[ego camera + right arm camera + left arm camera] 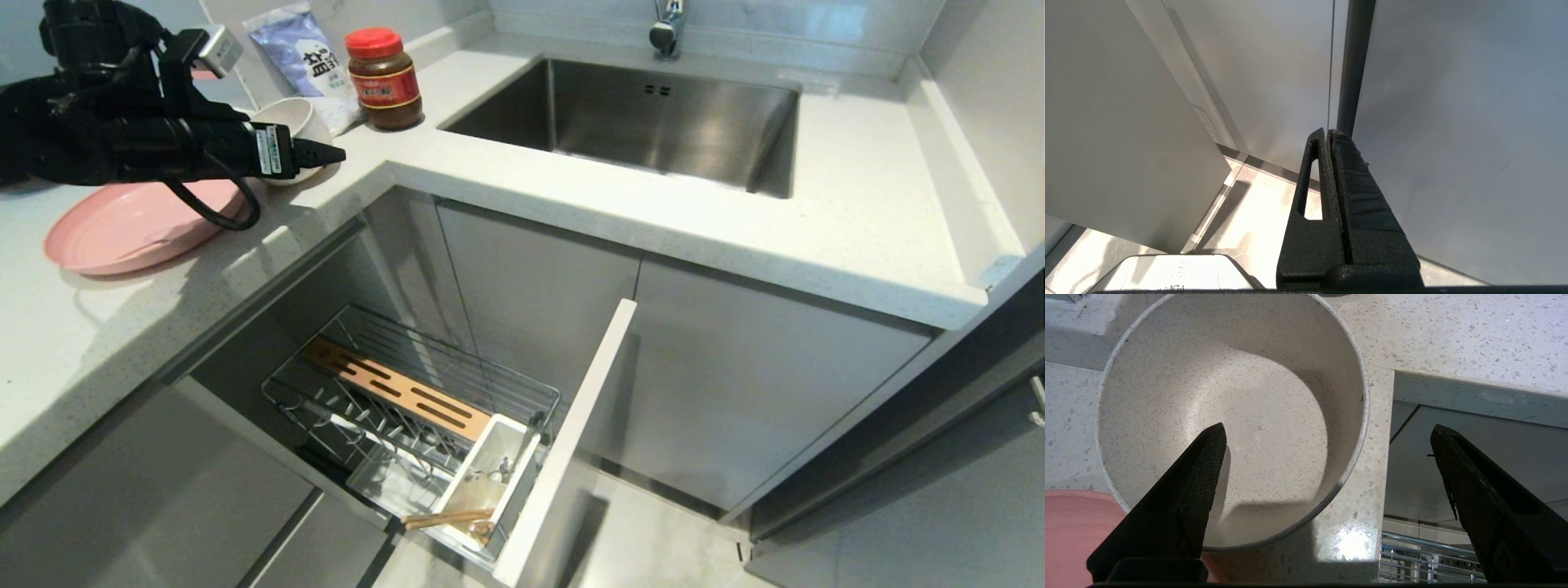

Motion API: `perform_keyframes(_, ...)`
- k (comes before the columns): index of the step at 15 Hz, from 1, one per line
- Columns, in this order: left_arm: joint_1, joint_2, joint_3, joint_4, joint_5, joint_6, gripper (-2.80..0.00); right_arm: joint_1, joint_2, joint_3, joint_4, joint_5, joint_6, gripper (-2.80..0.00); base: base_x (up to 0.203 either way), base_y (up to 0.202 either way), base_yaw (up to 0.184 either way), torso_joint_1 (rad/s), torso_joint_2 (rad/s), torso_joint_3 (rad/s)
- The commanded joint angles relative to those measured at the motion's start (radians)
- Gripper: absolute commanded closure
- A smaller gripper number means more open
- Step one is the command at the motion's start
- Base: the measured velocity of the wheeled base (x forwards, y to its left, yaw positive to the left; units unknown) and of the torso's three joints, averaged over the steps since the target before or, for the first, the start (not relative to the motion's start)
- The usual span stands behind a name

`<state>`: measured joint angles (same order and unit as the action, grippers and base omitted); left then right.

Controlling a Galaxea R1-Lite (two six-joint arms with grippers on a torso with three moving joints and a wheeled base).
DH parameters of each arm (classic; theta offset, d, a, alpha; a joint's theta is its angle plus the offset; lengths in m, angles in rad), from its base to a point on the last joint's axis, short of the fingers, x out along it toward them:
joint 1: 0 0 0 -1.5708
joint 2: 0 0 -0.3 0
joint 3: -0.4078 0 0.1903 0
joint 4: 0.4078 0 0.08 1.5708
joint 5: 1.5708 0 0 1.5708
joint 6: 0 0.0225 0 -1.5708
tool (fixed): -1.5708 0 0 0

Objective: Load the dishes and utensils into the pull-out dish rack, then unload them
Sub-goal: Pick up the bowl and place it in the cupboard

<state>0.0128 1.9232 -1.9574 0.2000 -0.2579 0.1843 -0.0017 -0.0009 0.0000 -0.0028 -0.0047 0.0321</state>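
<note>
A: What does the head view give you?

B: The left arm reaches over the counter (735, 204), its left gripper (326, 153) above the bowl (287, 114), mostly hiding it. The pink plate (122, 229) lies flat on the counter just beside the bowl. Below, the rack (408, 400) is pulled out, with its wooden strip (396, 390) along the back and the white caddy (490, 478) at the front panel (563, 441). The chopsticks (447, 518) rest in the caddy, ends sticking out over its near edge. A silver piece (504, 467) in the caddy may be the fork; I cannot tell for sure.

A: And the left wrist view?

B: That one shows what the head view hides: the jaws spread wide, holding nothing. One finger (1188, 498) sits over the inside of the bowl, the other (1478, 498) beyond the counter edge, so the bowl's rim lies between them. A sliver of plate shows by the bowl, and rack wires below the edge.

A: The right side?

B: Only its wrist view shows it: the right gripper (1328, 134) pressed together, empty, down by the cabinet doors (1269, 73) and floor (1257, 212).
</note>
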Motion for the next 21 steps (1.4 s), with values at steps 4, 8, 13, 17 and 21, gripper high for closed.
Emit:
perform_keyframes(4,-0.002,-0.003,0.002,0.006,-0.001,0.001,0.00,0.000,-0.002,0.000,0.000,0.000,0.000,0.00,0.000,0.000,0.000,0.000,0.00,0.000)
perform_keyframes(8,-0.007,-0.020,0.003,0.013,-0.003,0.000,0.00,0.000,-0.002,0.002,0.000,0.000,0.000,0.00,0.000,0.000,0.000,0.000,0.00,0.000)
perform_keyframes(13,-0.010,-0.048,0.003,0.010,-0.003,0.000,0.00,0.000,-0.002,0.000,0.000,0.000,0.000,0.00,0.000,0.000,0.000,0.000,0.00,0.000)
perform_keyframes(17,-0.015,-0.094,0.003,0.015,-0.002,-0.004,0.00,0.000,-0.002,0.002,0.000,0.000,0.000,0.00,0.000,0.000,0.000,0.000,0.00,0.000)
perform_keyframes(21,-0.025,-0.206,0.004,0.011,0.021,-0.001,0.00,0.000,-0.002,0.002,0.000,0.000,0.000,0.00,0.000,0.000,0.000,0.000,0.00,0.000)
